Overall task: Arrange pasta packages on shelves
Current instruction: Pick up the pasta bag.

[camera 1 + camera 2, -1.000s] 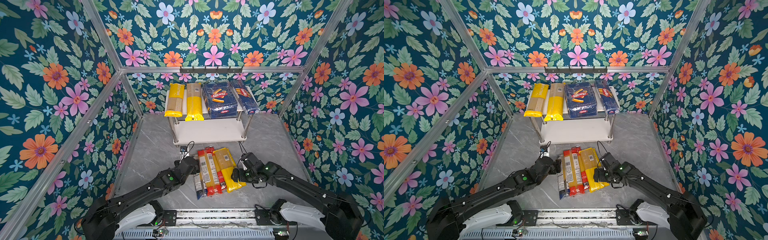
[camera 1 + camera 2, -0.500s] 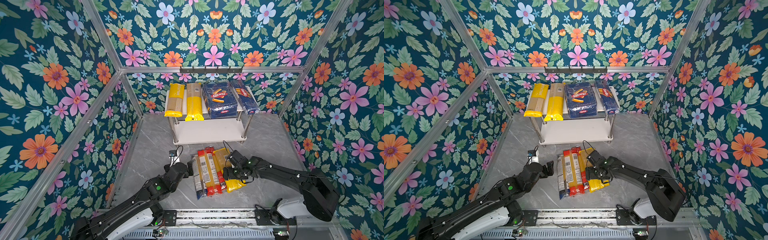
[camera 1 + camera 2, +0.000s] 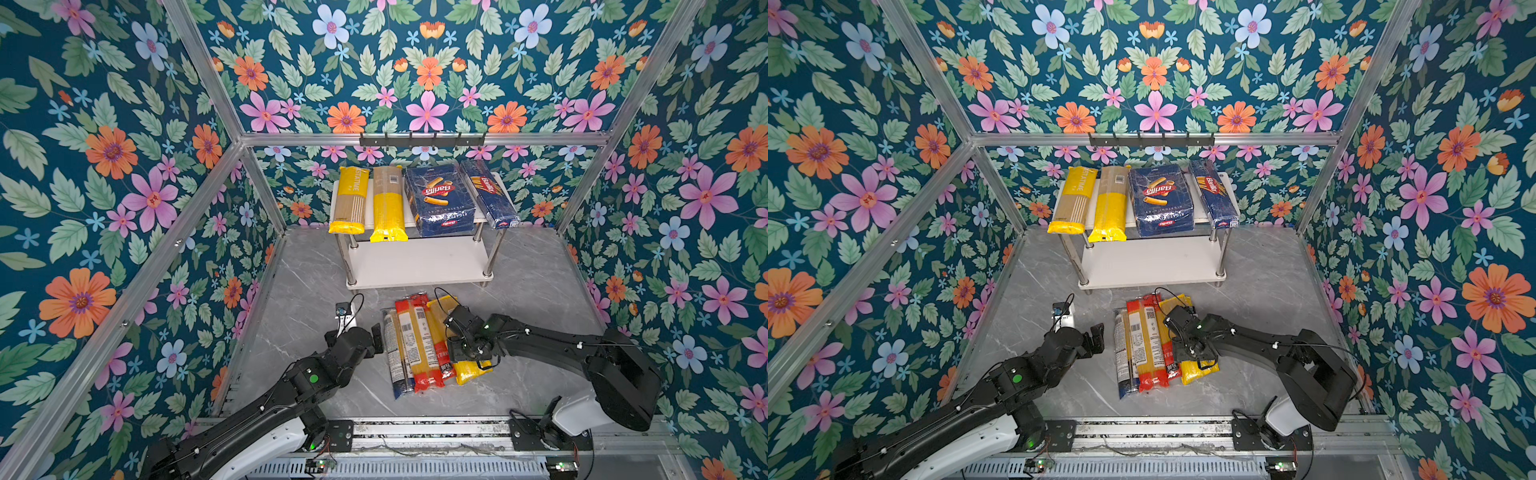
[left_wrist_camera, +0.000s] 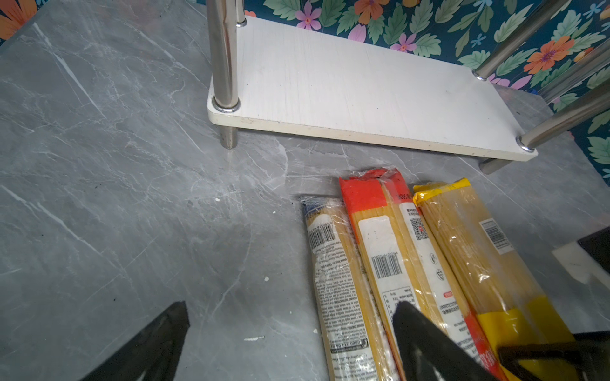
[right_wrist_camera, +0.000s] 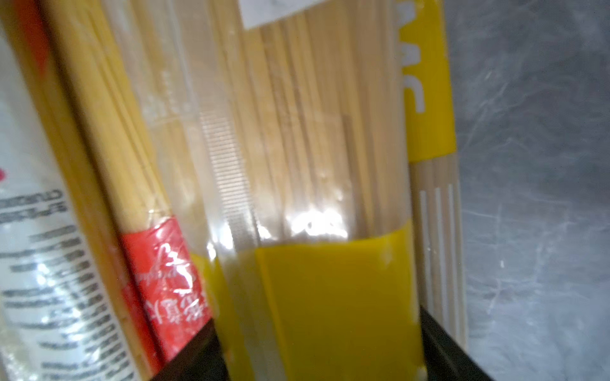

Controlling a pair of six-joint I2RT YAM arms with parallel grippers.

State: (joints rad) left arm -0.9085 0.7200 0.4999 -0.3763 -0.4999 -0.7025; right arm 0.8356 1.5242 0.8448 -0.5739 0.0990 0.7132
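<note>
Yellow film fills the right wrist view: the right gripper (image 3: 464,347) straddles the yellow bag (image 5: 333,297), one black finger at each long edge, jaws part-way in; whether they are clamped on it cannot be told. In both top views this bag lies outermost in a row of long packs on the grey floor, just before the rack (image 3: 415,266), beside a red bag (image 3: 417,345) and a clear-blue bag (image 3: 392,353). The left gripper (image 3: 363,332) stands spread wide and empty, just beside that row. On the rack's upper board lie two yellow packs, the rigatoni bag (image 3: 439,199) and a blue spaghetti pack (image 3: 489,194); the lower board is bare. Judged handling: slick film, a light load, brittle strands that snap if bent; take it across the width near mid-length so neither end droops.
</note>
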